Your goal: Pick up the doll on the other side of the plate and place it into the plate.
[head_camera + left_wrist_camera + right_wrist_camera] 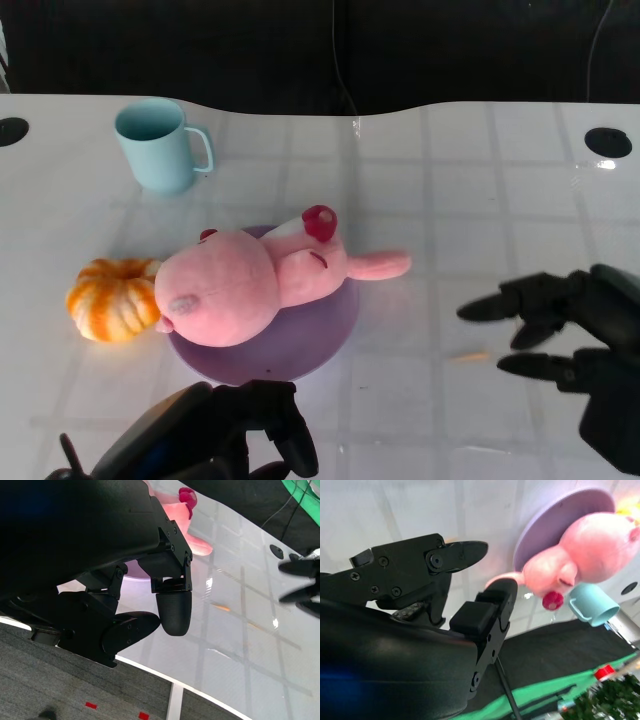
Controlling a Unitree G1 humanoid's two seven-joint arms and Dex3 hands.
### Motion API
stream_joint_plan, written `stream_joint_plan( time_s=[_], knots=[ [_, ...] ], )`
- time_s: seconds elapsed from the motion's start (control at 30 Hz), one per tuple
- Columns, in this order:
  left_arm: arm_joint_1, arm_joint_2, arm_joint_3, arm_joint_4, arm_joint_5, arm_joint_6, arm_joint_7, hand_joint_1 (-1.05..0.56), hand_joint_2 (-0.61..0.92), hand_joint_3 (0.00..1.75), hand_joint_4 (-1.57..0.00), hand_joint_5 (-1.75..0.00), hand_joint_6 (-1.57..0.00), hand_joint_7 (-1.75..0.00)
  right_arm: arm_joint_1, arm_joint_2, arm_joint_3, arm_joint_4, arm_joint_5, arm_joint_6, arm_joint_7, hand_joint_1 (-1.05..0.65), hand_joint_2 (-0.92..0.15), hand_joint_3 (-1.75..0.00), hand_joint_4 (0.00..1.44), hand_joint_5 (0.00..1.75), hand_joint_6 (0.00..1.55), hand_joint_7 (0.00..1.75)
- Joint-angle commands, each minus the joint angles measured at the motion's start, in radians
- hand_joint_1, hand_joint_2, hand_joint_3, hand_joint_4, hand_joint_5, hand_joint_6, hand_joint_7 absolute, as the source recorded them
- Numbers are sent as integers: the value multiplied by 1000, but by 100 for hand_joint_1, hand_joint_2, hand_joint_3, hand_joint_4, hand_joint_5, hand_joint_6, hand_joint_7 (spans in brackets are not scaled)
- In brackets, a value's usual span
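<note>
A pink plush doll [250, 285] lay across the purple plate [310, 345] at centre frame, overhanging its rim. Bare white counter [480, 200] stretched right. The right robot hand [560, 330] hovered wide, empty; the left robot hand [230, 435] sat empty at lower left.

Bright overhead light, glare streaks at two o'clock on the glossy table [480, 200]; both wrist views blur up close.

Doll [245, 285] lies on plate [322, 340], left of the right hand [585, 345] fingers [495, 305] and well apart from them. Left hand [215, 435] fingers [290, 440] just before the plate's near rim. Toy pumpkin [112, 298] against doll's left; mug [158, 145] behind, on worktop [480, 200]
</note>
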Motion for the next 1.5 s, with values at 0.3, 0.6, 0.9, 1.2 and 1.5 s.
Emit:
stream_joint_plan(
  time_s=[0.3,0.6,0.9,1.2,1.5],
  knots=[
    [8,33,39,-9,-16,-4,-23,-15,68,80,-68,-175,-67,-121,118,70,-16,-49,118,83,-22,13,-79,-55,87,116,108,42],
    [3,46,46,7,-30,-21,-21,-15,73,72,-66,-175,-66,-122,105,57,17,18,59,20,-71,8,-43,-129,85,171,84,136],
    [-2,38,45,38,-33,-57,-5,-14,73,70,-65,-175,-66,-124,82,61,27,66,44,-4,-76,7,-42,-130,82,175,77,149],
    [1,41,50,46,-31,-64,-11,-15,75,69,-64,-175,-65,-124,76,68,27,92,50,-25,-85,8,-42,-128,83,175,76,148],
    [6,40,46,53,-29,-76,-8,-14,75,68,-67,-174,-66,-123,85,65,23,84,45,-28,-90,9,-43,-126,80,175,76,146]
  ],
)
